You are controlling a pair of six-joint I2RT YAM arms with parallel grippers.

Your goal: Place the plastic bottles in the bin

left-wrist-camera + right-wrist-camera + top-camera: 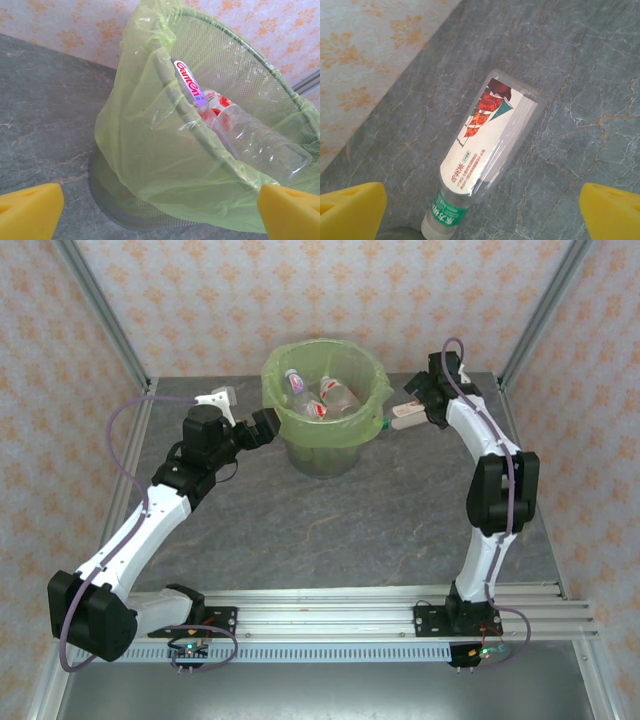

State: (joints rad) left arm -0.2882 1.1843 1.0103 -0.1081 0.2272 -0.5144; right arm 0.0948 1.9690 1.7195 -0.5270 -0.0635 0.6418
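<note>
The bin [325,445] is a grey mesh bucket lined with a light-green bag, standing at the back centre of the table. Three plastic bottles lie inside: one with a red-and-white label [189,84], a clear ribbed one [260,142], and one between them with red on it [218,106]. My left gripper [160,217] is open, just left of the bin's wall [150,165]. Another bottle [487,137], clear with a cream label and a green neck band, lies on the table right of the bin. My right gripper [482,217] hovers open over it, pads apart from it.
The grey marbled table top [380,520] stretches in front of the bin. Patterned walls [200,300] and metal frame posts [100,310] close in the back and sides. The right arm's cable [470,390] loops near the back right corner.
</note>
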